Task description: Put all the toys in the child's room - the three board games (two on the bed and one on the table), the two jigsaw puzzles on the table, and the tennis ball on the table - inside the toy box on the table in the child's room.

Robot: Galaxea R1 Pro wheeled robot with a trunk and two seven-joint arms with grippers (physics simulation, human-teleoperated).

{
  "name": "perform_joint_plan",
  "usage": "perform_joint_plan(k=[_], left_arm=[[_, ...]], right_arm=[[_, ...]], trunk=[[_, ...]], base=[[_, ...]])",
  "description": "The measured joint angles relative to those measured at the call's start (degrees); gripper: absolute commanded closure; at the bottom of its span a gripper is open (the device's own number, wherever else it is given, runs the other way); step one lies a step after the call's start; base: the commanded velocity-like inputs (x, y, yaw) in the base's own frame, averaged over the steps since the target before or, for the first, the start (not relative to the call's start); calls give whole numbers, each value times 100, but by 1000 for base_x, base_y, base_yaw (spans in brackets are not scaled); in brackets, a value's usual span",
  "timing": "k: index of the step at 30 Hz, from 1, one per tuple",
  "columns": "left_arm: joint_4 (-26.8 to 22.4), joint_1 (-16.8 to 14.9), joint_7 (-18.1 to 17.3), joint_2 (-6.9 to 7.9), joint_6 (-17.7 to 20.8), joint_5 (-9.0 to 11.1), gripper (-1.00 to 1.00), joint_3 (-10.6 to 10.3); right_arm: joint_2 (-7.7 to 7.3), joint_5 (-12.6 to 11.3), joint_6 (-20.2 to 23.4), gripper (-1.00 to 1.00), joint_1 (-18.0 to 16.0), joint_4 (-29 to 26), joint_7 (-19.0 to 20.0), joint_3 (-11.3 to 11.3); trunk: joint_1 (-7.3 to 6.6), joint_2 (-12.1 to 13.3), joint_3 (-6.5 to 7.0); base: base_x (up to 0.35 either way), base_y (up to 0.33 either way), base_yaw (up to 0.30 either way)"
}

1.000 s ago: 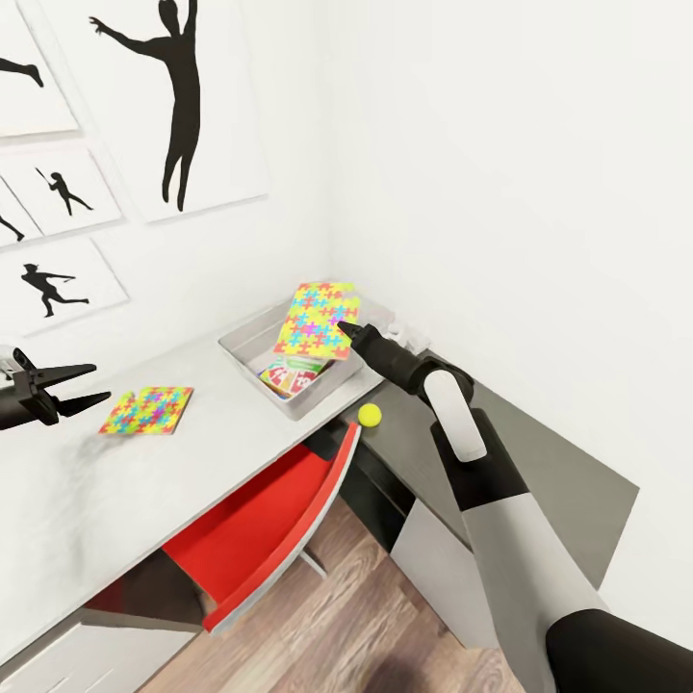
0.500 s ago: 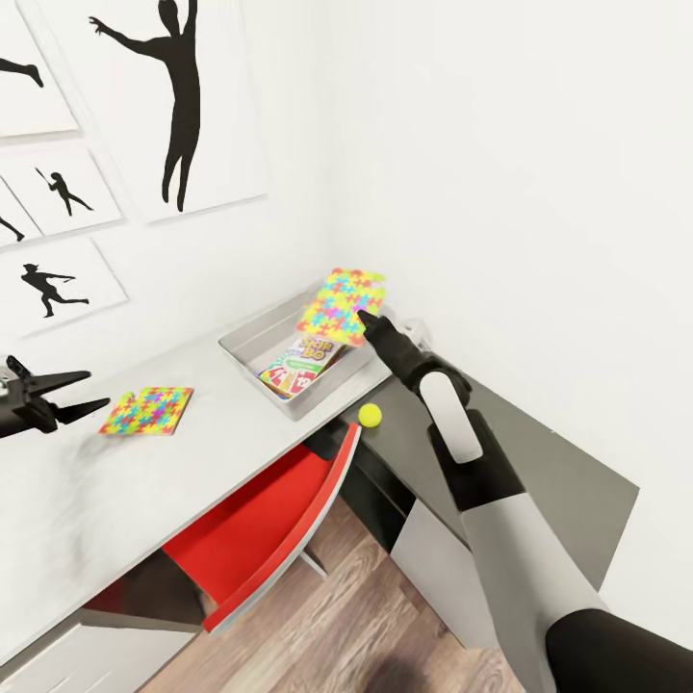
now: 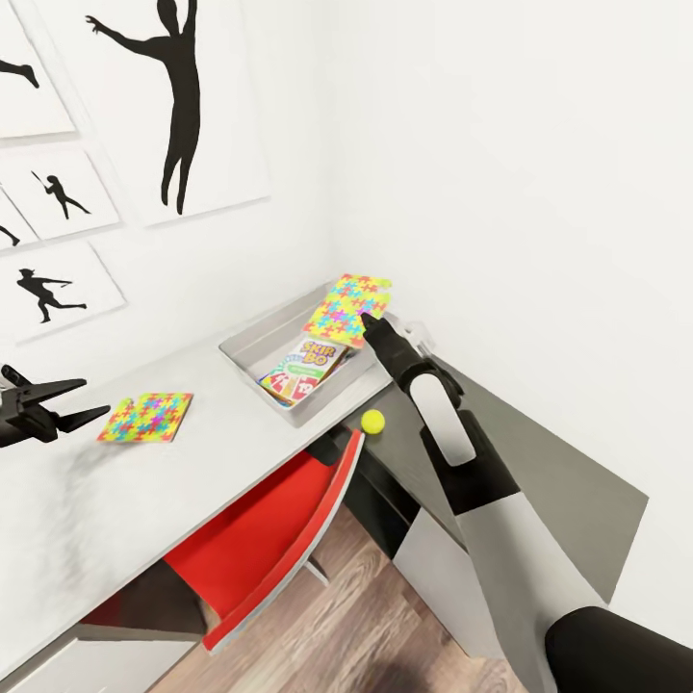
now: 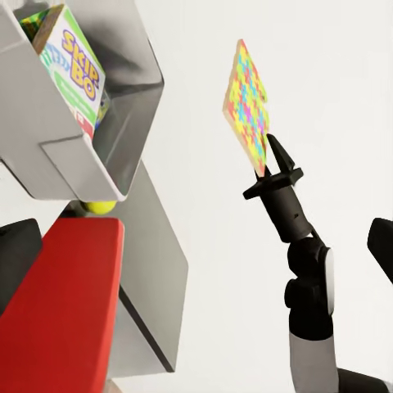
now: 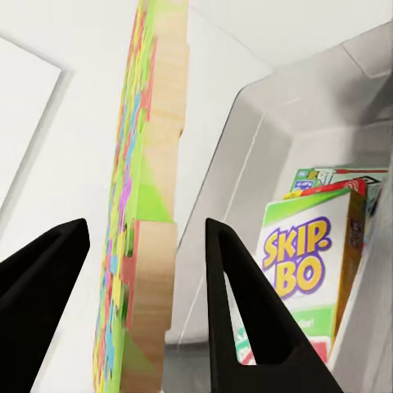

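Notes the jigsaw puzzle (image 3: 348, 308) shifted from above the middle of the toy box (image 3: 248, 339) toward its far rim by the wall corner, standing on edge. Finds the right gripper (image 3: 366, 325) spread wide, with gaps either side of the puzzle in the right wrist view; judges it released or nearly so, drop uncertain. Records the SKIP-BO box (image 3: 306, 364) leaning inside, narrowing the landing space. Lists the second puzzle (image 3: 146, 416) on the table (image 3: 221, 423), the tennis ball (image 3: 372, 421) on the dark cabinet (image 3: 539, 481), and the left gripper (image 3: 72, 404) parted and empty.
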Motion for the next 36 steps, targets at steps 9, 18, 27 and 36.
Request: perform_joint_plan(k=[9,18,27,36], left_arm=[[1,-1,-5,0,1,4,-100,0],[25,1,-12,0,1,7,-100,0],[53,0,-19,0,9,21,-100,0],[54,0,-20,0,9,23,-100,0]], right_arm=[[0,-735,-16,100,-8,-5,-143,209],[0,-1111,-199,100,-51,-4,-351,310],[0,-1208,-582,100,-53,2,-425,546],[0,-1212,-598,100,-53,165,-474,559]], trunk=[[0,0,0],[1,0,0],[1,0,0],[0,0,0]], base=[[53,57,0],[31,23,0],[61,29,0],[80,53,0]])
